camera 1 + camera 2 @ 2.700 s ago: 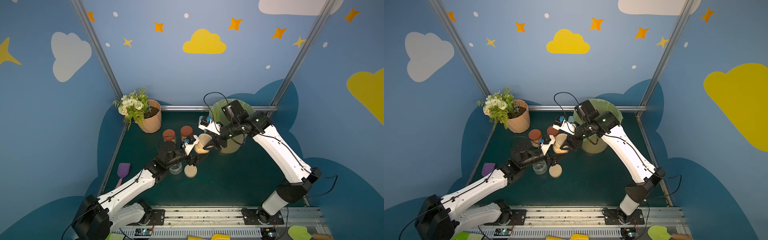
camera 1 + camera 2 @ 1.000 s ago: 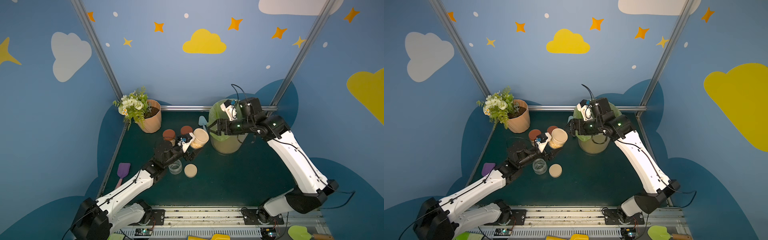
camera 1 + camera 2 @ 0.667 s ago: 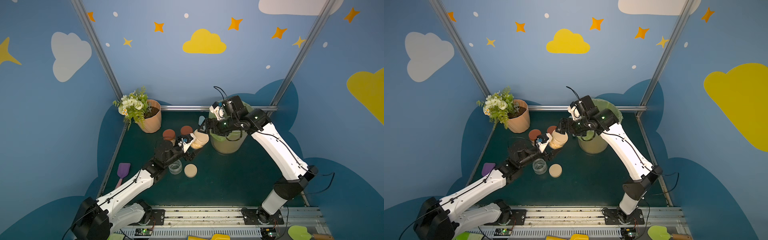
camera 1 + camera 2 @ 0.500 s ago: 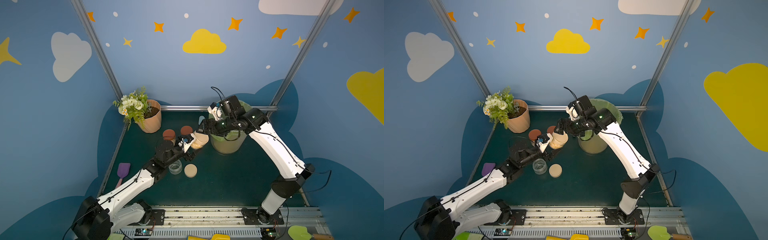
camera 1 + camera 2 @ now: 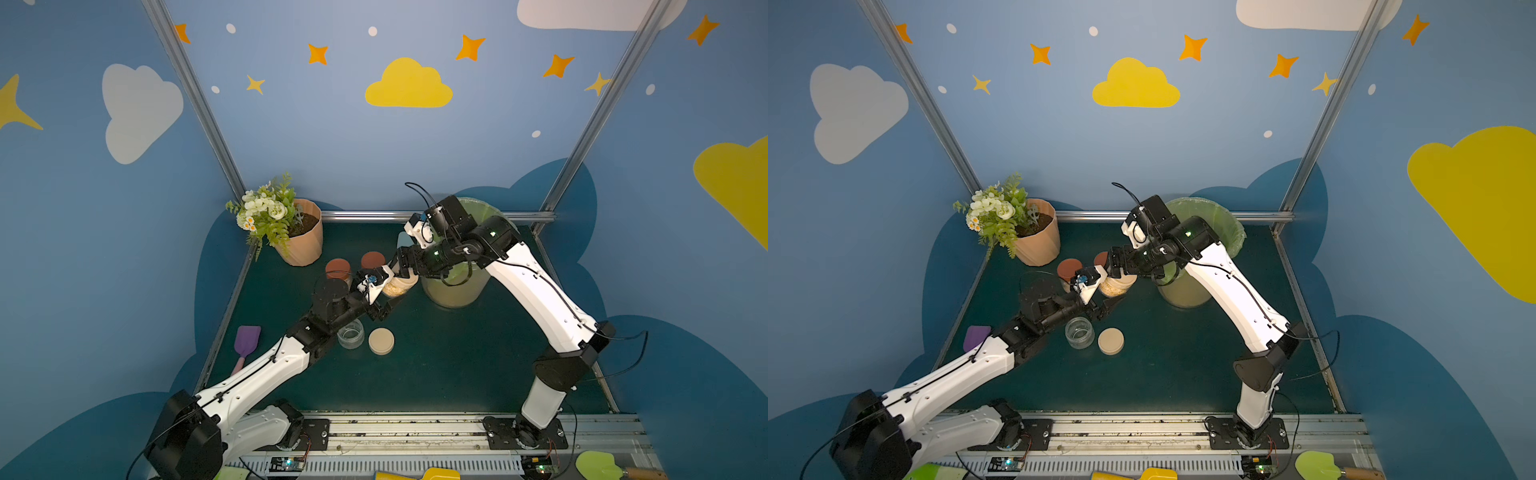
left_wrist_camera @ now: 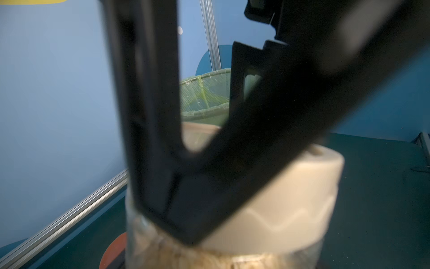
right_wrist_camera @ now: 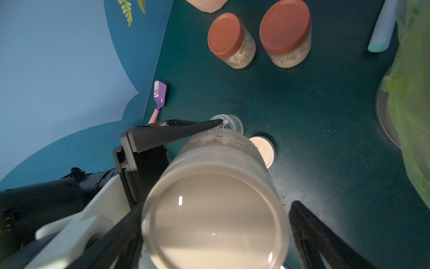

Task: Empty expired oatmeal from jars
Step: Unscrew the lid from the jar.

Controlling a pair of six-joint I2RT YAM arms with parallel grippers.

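A: Start at the left. What's there?
B: A purple spatula (image 5: pixel 247 343) lying flat at the left edge of the worktop (image 5: pixel 436 374). Behind it, in the back corner, is a flowerpot (image 5: pixel 303 249) holding dark soil (image 5: pixel 308 220) and white flowers (image 5: pixel 259 208).
A: And the jars?
B: Two red-lid jars (image 7: pixel 229 42) stand upright side by side, just right of the flowerpot. Their lids are on, and oatmeal (image 7: pixel 237 58) shows through the clear walls.
A: Which one is in hand?
B: The jar (image 5: pixel 397 286) with the beige lid (image 7: pixel 214 228). The left end effector (image 5: pixel 390 296) is clamped on its body and holds it up off the worktop, between the red-lid jars and the bin (image 5: pixel 457 291). The lid is on, and oatmeal fills the wall below it.
A: In front of that?
B: An empty jar (image 5: pixel 351 333), upright and open-topped, with a loose lid (image 5: pixel 381 340) flat just beside it on the right.
A: The right end effector (image 5: pixel 406 268)?
B: Wide — its fingers (image 7: pixel 309 233) straddle the held jar's lid. In the right wrist view one finger stands just clear of the rim. Whether the other touches, I cannot tell.
A: Farthest right?
B: The bin — beige mesh with a green liner (image 5: pixel 1219 222) folded over its rim, and a pale-blue tool (image 7: pixel 381 30) lying beside it. The right arm covers much of the opening, so I cannot tell what is inside.
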